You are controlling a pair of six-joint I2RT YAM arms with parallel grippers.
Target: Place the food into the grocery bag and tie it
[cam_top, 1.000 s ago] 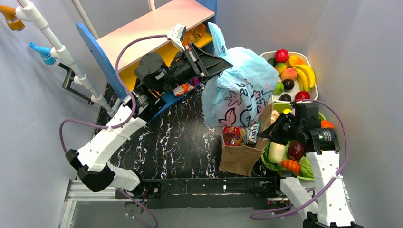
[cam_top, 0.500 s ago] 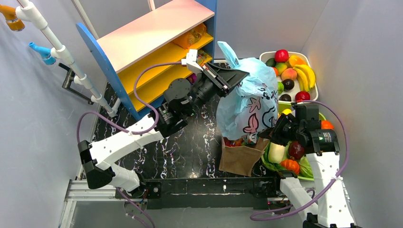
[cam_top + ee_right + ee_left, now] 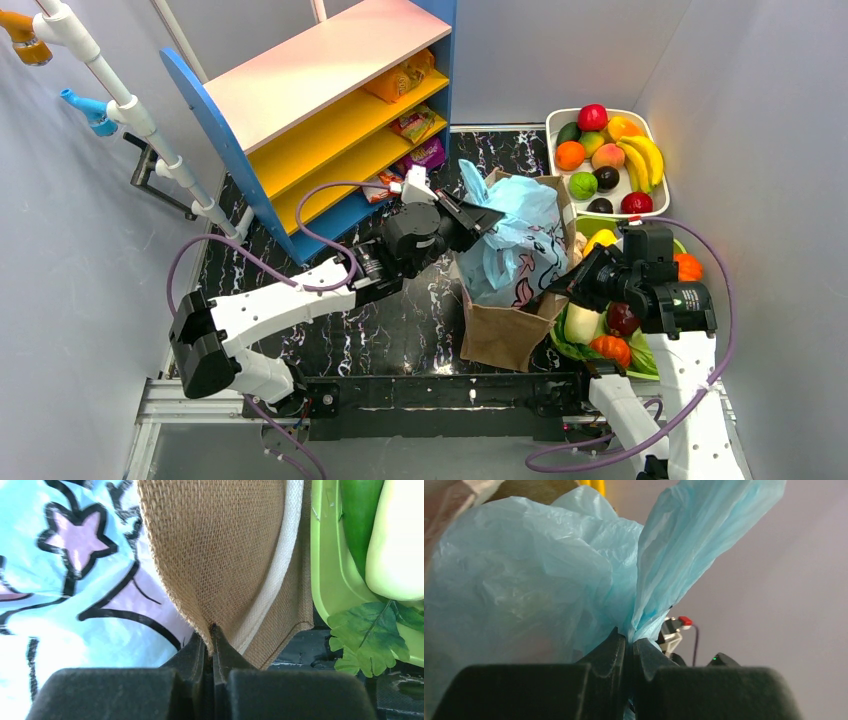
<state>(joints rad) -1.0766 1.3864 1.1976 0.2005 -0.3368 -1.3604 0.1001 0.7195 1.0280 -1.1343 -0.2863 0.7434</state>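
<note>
While wedged inside the one brown sack [image 3: 505,338], single grocery bag [image 3: 515,250] gripped by a handle in the tightly closed left gripper [image 3: 629,642]. Sack rim pinched flat in the closed right gripper [image 3: 212,630]. Open black tabletop [image 3: 420,330] on the left, up to the shelf [image 3: 330,110] edge. Crowded on the right by two trays, white [image 3: 552,120] and green [image 3: 327,580]. Four packets [image 3: 400,80] on shelf tiers.

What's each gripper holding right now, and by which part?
Left gripper pinches the blue bag by a gathered handle. Right gripper pinches the brown bag by its rim.
</note>
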